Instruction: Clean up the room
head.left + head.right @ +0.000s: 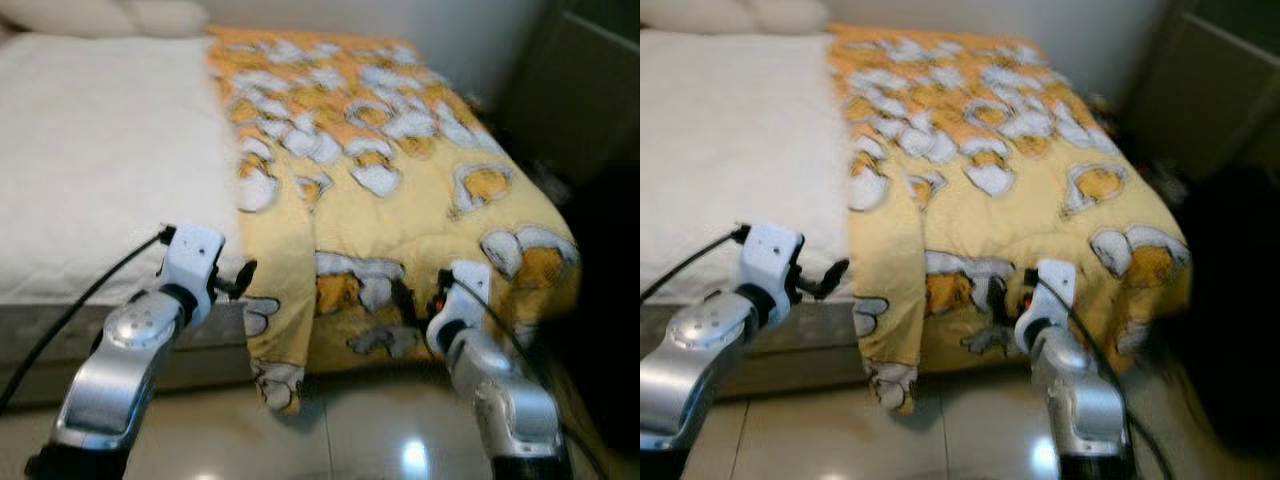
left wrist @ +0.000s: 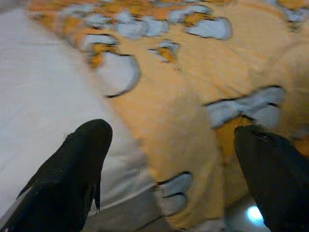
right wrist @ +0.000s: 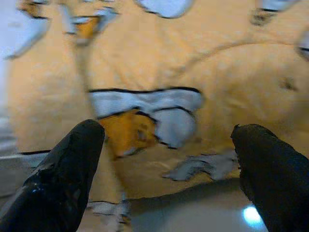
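Observation:
A yellow blanket printed with white and orange cartoon figures covers the right half of a bed and hangs over its foot end toward the floor. The left half of the bed is bare white sheet. My left gripper is at the foot edge, just left of the blanket's hanging corner. In the left wrist view it is open, with nothing between its fingers. My right gripper is close to the hanging blanket front. It is also open and empty, facing the printed fabric.
Pale pillows lie at the head of the bed. Glossy tiled floor runs along the foot of the bed. A dark cabinet and dark shapes crowd the right side next to the blanket's corner.

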